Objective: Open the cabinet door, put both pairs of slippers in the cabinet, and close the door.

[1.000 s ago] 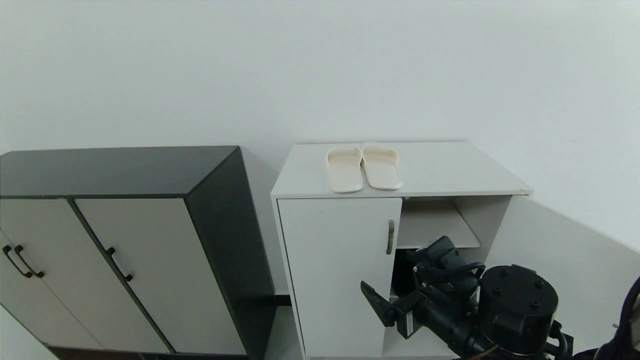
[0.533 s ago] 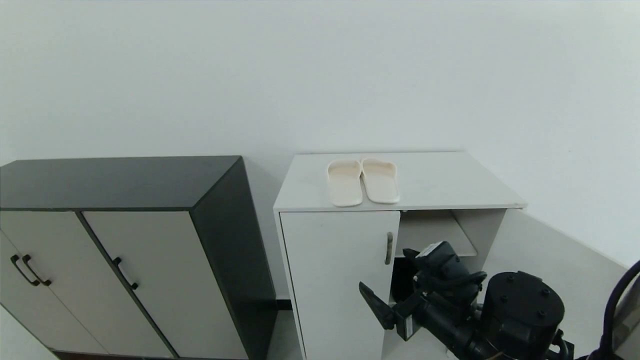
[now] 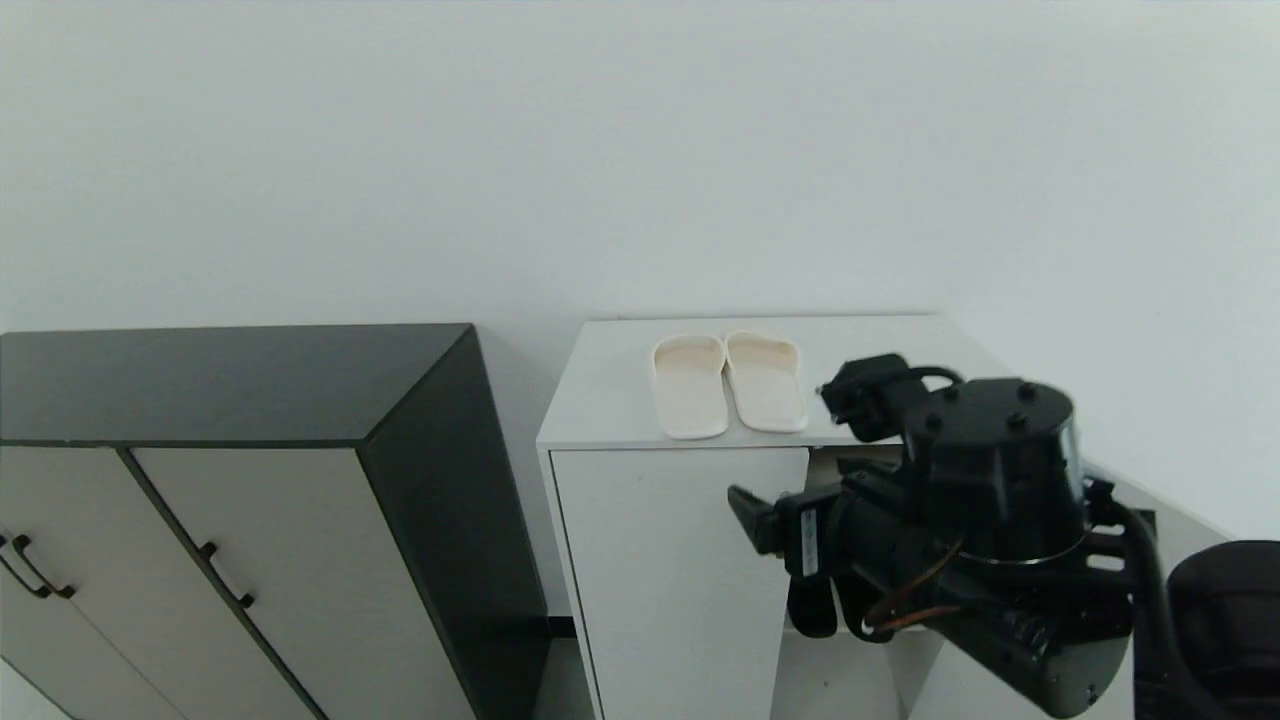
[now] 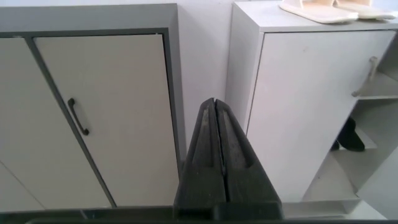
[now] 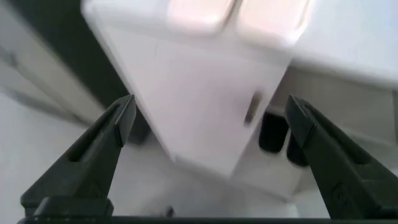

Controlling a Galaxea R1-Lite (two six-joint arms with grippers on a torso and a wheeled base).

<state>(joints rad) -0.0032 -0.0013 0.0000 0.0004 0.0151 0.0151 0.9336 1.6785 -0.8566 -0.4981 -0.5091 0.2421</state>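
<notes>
A cream pair of slippers (image 3: 728, 385) lies side by side on top of the white cabinet (image 3: 660, 570); it also shows at the edge of the left wrist view (image 4: 329, 7). The cabinet's left door (image 4: 311, 106) is shut, with its handle (image 4: 371, 68) at the inner edge. The right half stands open, showing a shelf (image 4: 379, 93) and a dark object (image 4: 351, 134) low inside. My right gripper (image 3: 815, 500) hangs open in front of the door's handle edge, just below the cabinet top and clear of it. My left gripper (image 4: 216, 149) is shut and empty, low before both cabinets.
A black cabinet (image 3: 230, 380) with three grey doors (image 4: 99, 118) stands close to the white one's left, with a narrow gap between them. A plain white wall runs behind both.
My right arm has risen from in front of the lower compartment to the level of the cabinet top, its gripper still open. The head camera has shifted, so the whole scene sits lower.
</notes>
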